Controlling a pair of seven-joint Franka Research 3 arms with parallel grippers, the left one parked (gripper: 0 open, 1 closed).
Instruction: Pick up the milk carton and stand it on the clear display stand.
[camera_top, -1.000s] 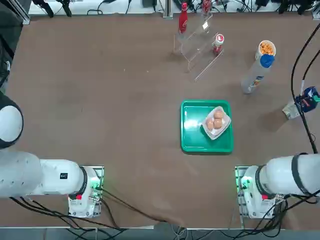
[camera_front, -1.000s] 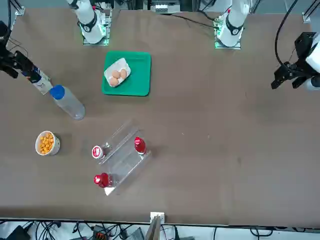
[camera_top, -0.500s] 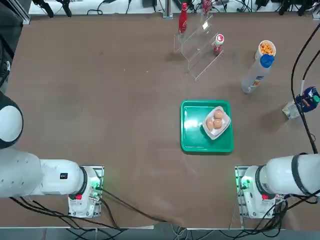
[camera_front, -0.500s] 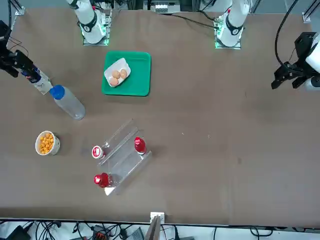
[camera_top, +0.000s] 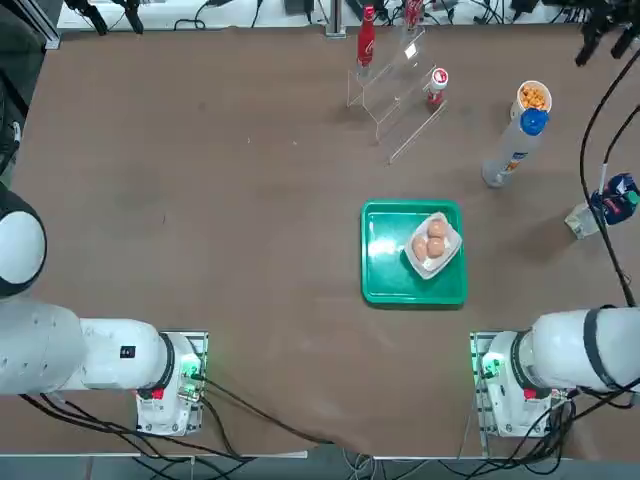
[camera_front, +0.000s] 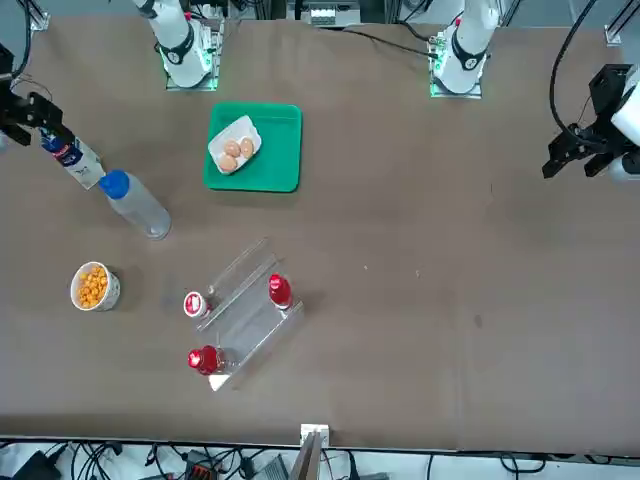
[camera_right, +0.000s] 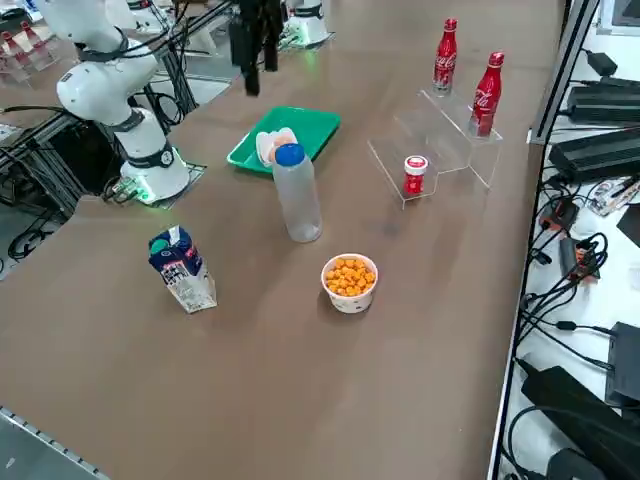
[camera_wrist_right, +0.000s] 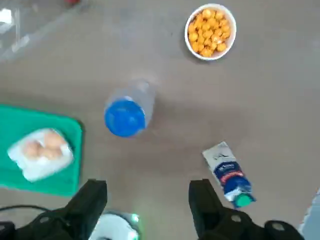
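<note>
Hovering open, the right gripper (camera_wrist_right: 148, 192) nears the milk carton (camera_wrist_right: 230, 174) (nothing held)

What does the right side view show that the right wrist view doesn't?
Only the side view: two red bottles and the stand's full shape.
Only the wrist view: the wide gap between the right gripper's jaws, and the egg dish clear of the blue-capped bottle.
Both: that bottle, the tray, the bowl, the milk carton, part of the stand, and the gripper, raised above the table.

brown tabletop (camera_top: 250, 200); black cables and adapters (camera_right: 590, 160) along 1 edge
</note>
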